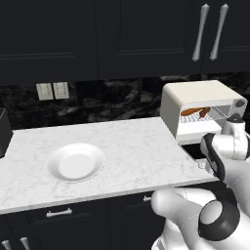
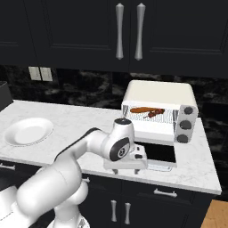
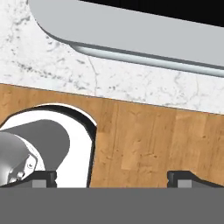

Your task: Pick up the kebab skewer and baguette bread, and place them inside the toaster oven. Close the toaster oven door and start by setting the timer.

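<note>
End effector (image 2: 126, 170) hung just in front of the toaster oven (image 2: 160, 99), its jaws spread wide apart and holding nothing, pointing down past the front edge of the marble worktop (image 2: 84, 122). From the hand view its two dark fingertips (image 3: 43, 178) stood far apart, with the wooden floor (image 3: 148, 140) between them and the pale handle bar (image 3: 131, 35) of the toaster oven door (image 2: 156, 153) lying across above the worktop's edge. That door was folded down flat in front of the toaster oven, its dark glass facing up. Inside the toaster oven, on the wire rack (image 2: 153, 116), lay the baguette bread (image 2: 140, 109) and, just to its right and nearly touching it, the kebab skewer (image 2: 155, 113). Three dark knobs (image 2: 185, 125) sat on the toaster oven's right side. Well to the left of the toaster oven a white plate (image 2: 27, 131) rested on the worktop.
</note>
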